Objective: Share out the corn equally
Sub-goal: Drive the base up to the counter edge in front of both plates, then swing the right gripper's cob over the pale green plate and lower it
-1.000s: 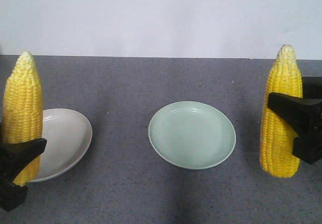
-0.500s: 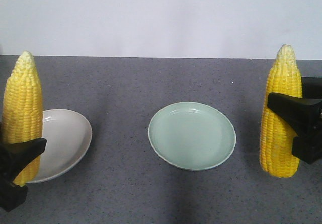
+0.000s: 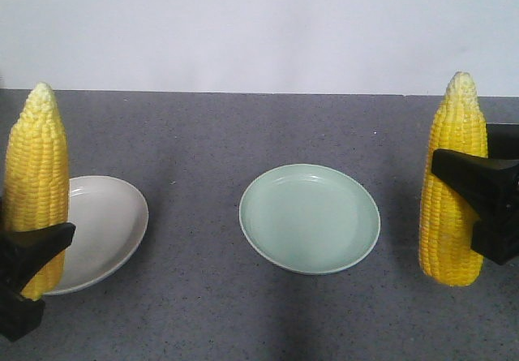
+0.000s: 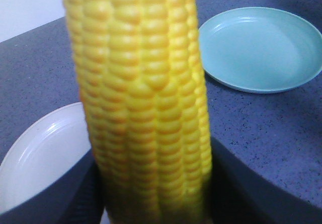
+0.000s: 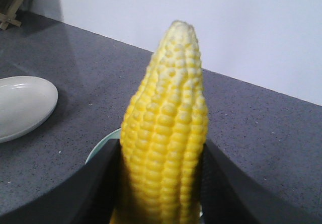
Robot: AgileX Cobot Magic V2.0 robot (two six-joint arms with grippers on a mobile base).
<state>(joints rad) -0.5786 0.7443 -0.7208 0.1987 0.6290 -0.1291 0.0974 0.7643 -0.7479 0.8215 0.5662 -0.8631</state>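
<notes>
- Two cobs are up off the counter, each upright: the left gripper is clamped around the lower part of the left corn, the right gripper around the middle of the right corn.
- White plate lies just inboard of the left gripper; green plate sits well inboard of the right gripper.
- Likely next: carry each cob over its nearer plate, tip it flat, lower until it rests, then release, so it cannot roll off.
</notes>
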